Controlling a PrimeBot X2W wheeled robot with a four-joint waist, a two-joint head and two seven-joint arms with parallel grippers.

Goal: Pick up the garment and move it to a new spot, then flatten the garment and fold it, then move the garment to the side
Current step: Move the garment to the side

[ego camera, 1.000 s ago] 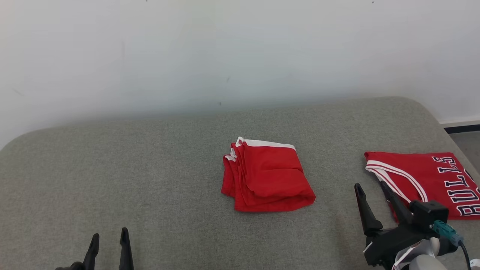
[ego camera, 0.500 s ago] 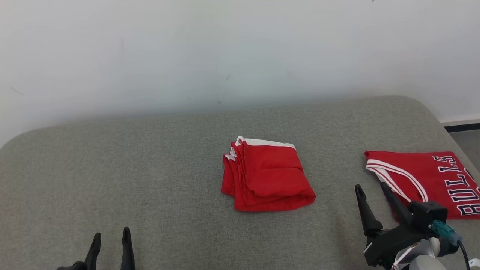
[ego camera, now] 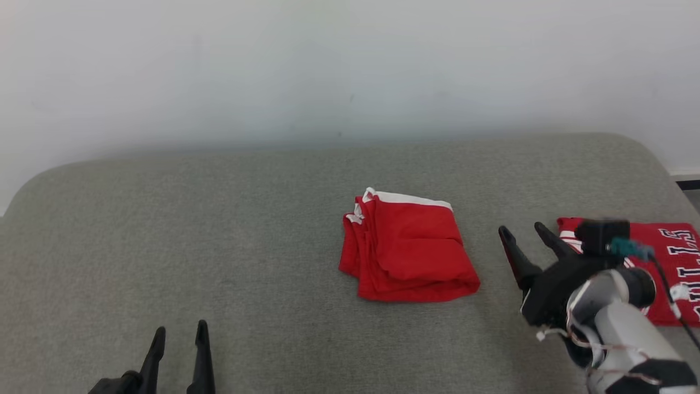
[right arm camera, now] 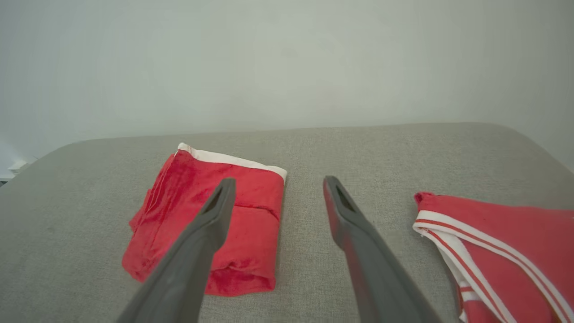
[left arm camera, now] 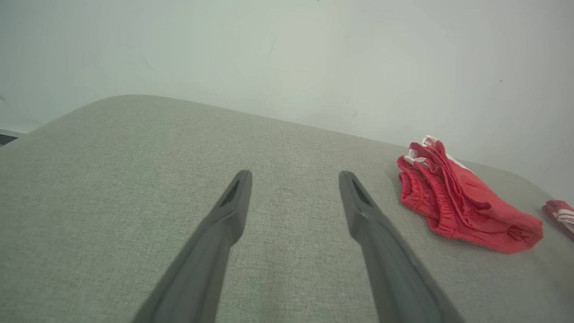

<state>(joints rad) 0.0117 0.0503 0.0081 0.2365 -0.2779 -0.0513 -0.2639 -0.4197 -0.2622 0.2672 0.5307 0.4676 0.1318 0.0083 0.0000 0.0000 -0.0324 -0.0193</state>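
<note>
On grey table (ego camera: 164, 219): folded red garment (ego camera: 407, 257) at centre, lettered red jersey (ego camera: 661, 232) at right; right claw (ego camera: 520, 228) between them, parted, empty; left claw (ego camera: 181, 326) well apart, likewise parted, empty.

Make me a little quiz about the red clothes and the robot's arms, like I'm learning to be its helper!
1. True or false: the folded red garment lies on the gray cushion, and nothing grips it.
2. Which piece of clothing has white stripes along its edge? A) the folded red garment B) the red jersey C) neither
3. Fill in: the jaws of the right gripper stand ____.

Key: 1 true; 2 B; 3 open.
</note>
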